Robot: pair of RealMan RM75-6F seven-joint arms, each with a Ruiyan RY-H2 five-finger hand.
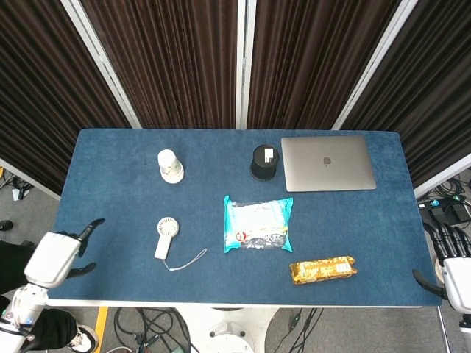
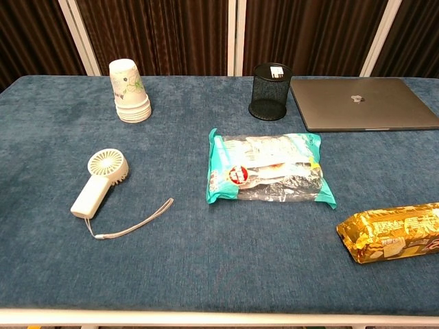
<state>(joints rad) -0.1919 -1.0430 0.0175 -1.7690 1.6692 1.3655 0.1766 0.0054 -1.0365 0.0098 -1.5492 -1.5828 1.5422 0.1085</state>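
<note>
Dark fingers (image 1: 93,223) of the left hand (image 1: 53,259) are spread, nothing held, at the table's (image 1: 110,287) near-left corner. The small white handheld fan (image 1: 165,236) lies nearest, well apart. The right hand (image 1: 452,268) is cropped; fingers spread, empty, near the gold foil snack packet (image 1: 322,269).

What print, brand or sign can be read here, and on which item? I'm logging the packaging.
Laptop: a maker's logo on the lid, no words.
Teal snack bag: red round label, print too blurred to read.
Gold biscuit pack: lettering too small.
Mesh pen cup: white tag, unreadable.
Paper cups: leaf pattern only.
</note>
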